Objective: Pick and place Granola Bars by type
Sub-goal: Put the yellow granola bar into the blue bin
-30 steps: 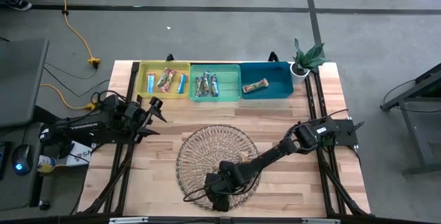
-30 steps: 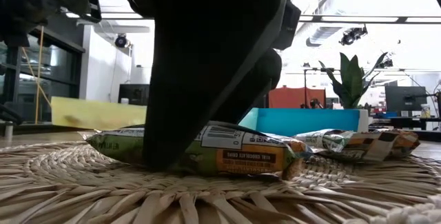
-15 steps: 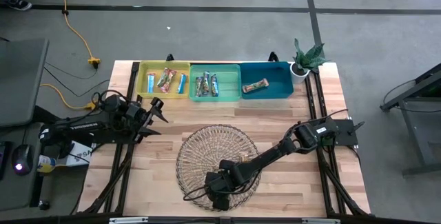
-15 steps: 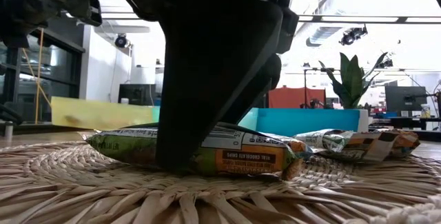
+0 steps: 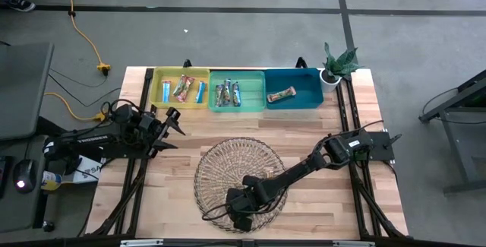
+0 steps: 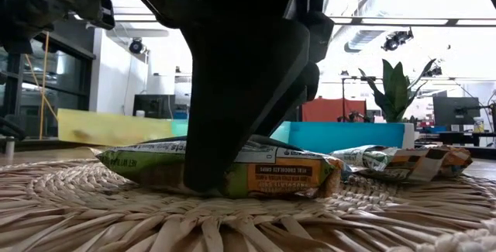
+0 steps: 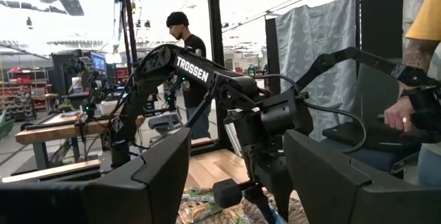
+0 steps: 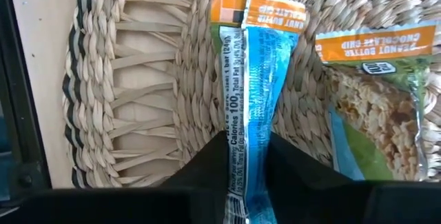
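We see the right gripper (image 5: 241,205) down on the wicker plate (image 5: 220,163), at the plate's near edge in the high view. In the right wrist view its two dark fingers (image 8: 207,165) press in on either side of a bar (image 8: 251,107) with a blue and orange wrapper, which lies flat on the weave; the claw is clenched on that bar, and the bar is touching the plate. In the low view the same bar (image 6: 271,176) sits on the wicker with the fingers (image 6: 232,112) coming down over it from above.

Just beside it lies a second bar (image 8: 379,107) with an orange end and a clear window showing oats; in the low view it lies on the plate behind the first (image 6: 403,161).

The left gripper (image 5: 168,121) waits over the table's left side, near the yellow bin (image 5: 158,99), its fingers (image 7: 158,176) spread apart and grasping nothing.

Along the far edge the yellow bin holds several bars (image 5: 182,89), the green bin (image 5: 237,106) holds more bars (image 5: 227,93), and the teal bin (image 5: 307,99) holds a single bar (image 5: 281,94). A potted plant (image 5: 338,63) stands at the far right corner.

In the left wrist view a person (image 7: 187,65) stands in the room beyond, and a hand (image 7: 400,114) shows at the edge.
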`<state>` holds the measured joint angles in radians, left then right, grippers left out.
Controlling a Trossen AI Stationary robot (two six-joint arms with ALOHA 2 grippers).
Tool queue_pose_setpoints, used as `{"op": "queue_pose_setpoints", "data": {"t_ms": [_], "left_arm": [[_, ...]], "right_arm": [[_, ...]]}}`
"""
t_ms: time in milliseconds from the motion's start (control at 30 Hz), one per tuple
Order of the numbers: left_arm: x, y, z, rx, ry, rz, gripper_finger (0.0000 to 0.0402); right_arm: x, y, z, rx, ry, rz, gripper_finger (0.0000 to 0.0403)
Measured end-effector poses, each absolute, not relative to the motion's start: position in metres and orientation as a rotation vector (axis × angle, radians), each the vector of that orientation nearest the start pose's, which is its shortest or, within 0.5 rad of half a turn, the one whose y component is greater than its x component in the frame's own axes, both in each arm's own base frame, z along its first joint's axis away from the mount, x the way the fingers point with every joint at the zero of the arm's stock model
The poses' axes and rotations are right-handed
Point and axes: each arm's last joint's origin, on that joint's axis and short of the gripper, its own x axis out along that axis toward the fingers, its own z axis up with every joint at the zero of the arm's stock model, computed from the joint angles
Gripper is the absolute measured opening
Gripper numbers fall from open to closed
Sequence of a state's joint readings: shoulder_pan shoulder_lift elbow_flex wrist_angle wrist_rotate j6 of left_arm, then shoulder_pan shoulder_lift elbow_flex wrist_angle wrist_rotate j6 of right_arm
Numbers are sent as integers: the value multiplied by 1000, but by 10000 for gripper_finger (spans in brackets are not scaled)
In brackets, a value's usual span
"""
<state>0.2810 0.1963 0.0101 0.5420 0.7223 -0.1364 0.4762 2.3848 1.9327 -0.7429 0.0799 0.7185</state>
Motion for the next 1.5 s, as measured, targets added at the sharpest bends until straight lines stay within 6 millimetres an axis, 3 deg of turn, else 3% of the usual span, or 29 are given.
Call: {"op": "queue_pose_setpoints", "data": {"t_ms": [233, 700, 967, 1333, 1500], "left_arm": [[98, 8, 200, 40, -284, -457, 230], [98, 8, 200, 40, -284, -456, 230], [99, 9, 199, 32, -273, -453, 230], [100, 9, 195, 12, -237, -452, 230], [100, 9, 194, 7, -225, -452, 230]], "right_arm": [[444, 224, 143, 340, 1189, -51, 52], [455, 222, 156, 421, 1121, 12, 51], [458, 208, 188, 406, 1020, 15, 47], [458, 193, 256, 378, 766, 96, 46], [459, 191, 274, 371, 680, 134, 46]]}}
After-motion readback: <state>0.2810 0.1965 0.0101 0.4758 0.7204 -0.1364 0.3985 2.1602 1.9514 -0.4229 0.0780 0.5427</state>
